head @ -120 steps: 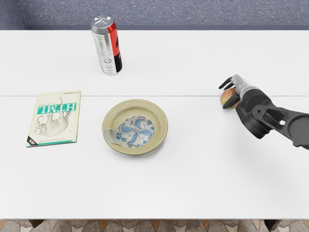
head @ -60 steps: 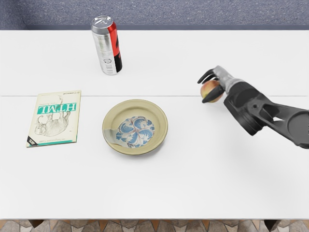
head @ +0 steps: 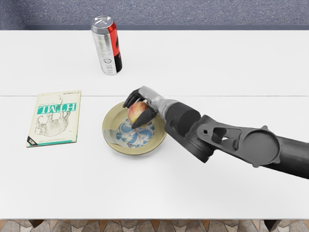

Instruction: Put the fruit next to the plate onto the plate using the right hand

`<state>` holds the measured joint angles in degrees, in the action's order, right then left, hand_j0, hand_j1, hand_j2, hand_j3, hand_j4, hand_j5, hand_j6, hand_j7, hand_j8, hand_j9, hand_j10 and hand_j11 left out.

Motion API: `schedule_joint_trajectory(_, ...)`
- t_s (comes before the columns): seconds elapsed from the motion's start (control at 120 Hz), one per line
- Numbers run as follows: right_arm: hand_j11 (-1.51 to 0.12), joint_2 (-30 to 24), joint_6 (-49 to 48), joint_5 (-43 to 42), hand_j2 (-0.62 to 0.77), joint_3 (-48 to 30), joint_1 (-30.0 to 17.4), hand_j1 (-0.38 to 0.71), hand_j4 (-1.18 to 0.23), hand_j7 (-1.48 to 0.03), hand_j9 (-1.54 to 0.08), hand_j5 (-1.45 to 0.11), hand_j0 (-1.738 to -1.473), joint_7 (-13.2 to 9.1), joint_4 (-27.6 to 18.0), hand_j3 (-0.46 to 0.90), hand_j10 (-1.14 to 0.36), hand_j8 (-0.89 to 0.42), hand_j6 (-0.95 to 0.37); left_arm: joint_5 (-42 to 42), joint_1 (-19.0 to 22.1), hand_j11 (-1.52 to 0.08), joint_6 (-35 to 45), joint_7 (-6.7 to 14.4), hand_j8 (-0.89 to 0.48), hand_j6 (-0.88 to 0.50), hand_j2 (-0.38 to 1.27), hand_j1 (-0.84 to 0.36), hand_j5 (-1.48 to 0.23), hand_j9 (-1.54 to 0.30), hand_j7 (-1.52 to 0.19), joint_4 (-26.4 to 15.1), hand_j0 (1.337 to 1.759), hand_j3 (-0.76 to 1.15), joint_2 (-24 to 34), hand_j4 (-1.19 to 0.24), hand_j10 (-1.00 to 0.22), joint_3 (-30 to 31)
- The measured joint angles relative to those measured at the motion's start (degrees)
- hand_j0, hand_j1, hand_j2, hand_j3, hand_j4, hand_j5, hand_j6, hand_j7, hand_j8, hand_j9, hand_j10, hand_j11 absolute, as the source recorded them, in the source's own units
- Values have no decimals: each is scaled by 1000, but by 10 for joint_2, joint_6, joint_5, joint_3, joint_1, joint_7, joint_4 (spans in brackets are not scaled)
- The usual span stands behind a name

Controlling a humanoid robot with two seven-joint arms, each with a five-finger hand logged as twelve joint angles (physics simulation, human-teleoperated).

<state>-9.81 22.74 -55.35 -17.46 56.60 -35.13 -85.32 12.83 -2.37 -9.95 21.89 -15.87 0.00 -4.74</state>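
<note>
The right hand [head: 141, 107] (fingers curled around the apple [head: 137, 112]) hovers at frame centre, directly above the plate [head: 110, 126].

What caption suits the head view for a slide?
Right hand holds the fruit over the plate, with a can and a book nearby.

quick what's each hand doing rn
Right hand: closed on the fruit, over the plate.
Left hand: not in view.
</note>
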Motion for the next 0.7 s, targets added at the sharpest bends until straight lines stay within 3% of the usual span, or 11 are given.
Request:
schedule_joint_trajectory(0.067,-827,11,0,0,110,9,-1,163,-636,-832,-857,-844,-1649,0,3,0,-293,-213,-435,0,0,0,0,0,0,1,-1,349,0,0,0,0,1658,0,0,0,0,0)
schedule_joint_trajectory(0.192,-470,16,-1,-4,57,6,1,-52,-362,-473,-486,-480,-1653,1,14,0,-176,-133,-253,0,0,0,0,0,0,1,0,349,0,0,0,0,1658,0,0,0,0,0)
schedule_joint_trajectory(0.317,-271,10,-113,4,29,-105,-18,-173,-209,-273,-280,-276,-1655,1,-15,0,-108,-85,-150,0,0,0,0,0,0,0,0,349,0,0,0,0,1658,0,0,0,0,0)
schedule_joint_trajectory(0.4,-192,7,-260,61,17,-252,-89,-221,-148,-193,-198,-196,-1656,1,-29,0,-81,-66,-110,0,0,0,0,0,0,0,0,349,0,0,0,0,1658,0,0,0,0,0)
schedule_joint_trajectory(0.517,-123,-17,-455,203,8,-437,-209,-263,-95,-124,-127,-125,-1657,1,-34,0,-57,-49,-73,0,0,0,0,0,0,0,0,349,0,0,0,0,1658,0,0,0,0,0)
schedule_joint_trajectory(0.7,-67,-55,-556,368,1,-620,-355,-298,-52,-68,-69,-68,-1658,1,-34,0,-36,-33,-43,0,0,0,0,0,0,0,0,349,0,0,0,0,1658,0,0,0,0,0)
